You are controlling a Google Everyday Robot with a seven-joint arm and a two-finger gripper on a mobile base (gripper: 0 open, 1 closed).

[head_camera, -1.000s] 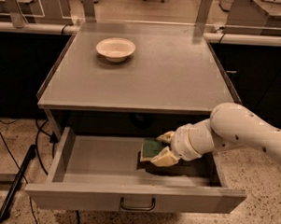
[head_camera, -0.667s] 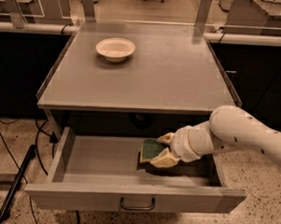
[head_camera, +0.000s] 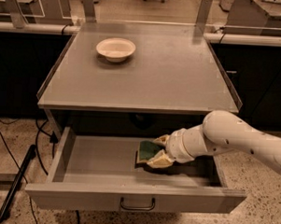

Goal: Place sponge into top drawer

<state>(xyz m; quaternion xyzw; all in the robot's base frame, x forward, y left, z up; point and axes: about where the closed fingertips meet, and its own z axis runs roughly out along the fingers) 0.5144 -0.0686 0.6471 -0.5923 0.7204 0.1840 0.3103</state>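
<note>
With the jaws clamped on the sponge (head_camera: 147, 149) inside the top drawer (head_camera: 94, 159) around them, foam clinging at release could drag it out.

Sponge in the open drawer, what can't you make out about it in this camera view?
Camera view:
- Sponge: right end hidden by the pincer, which reaches into the top drawer.
- Whether the sponge rests on the drawer floor: the angle hides it.
- Drawer's rear right corner: hidden by the arm.
</note>
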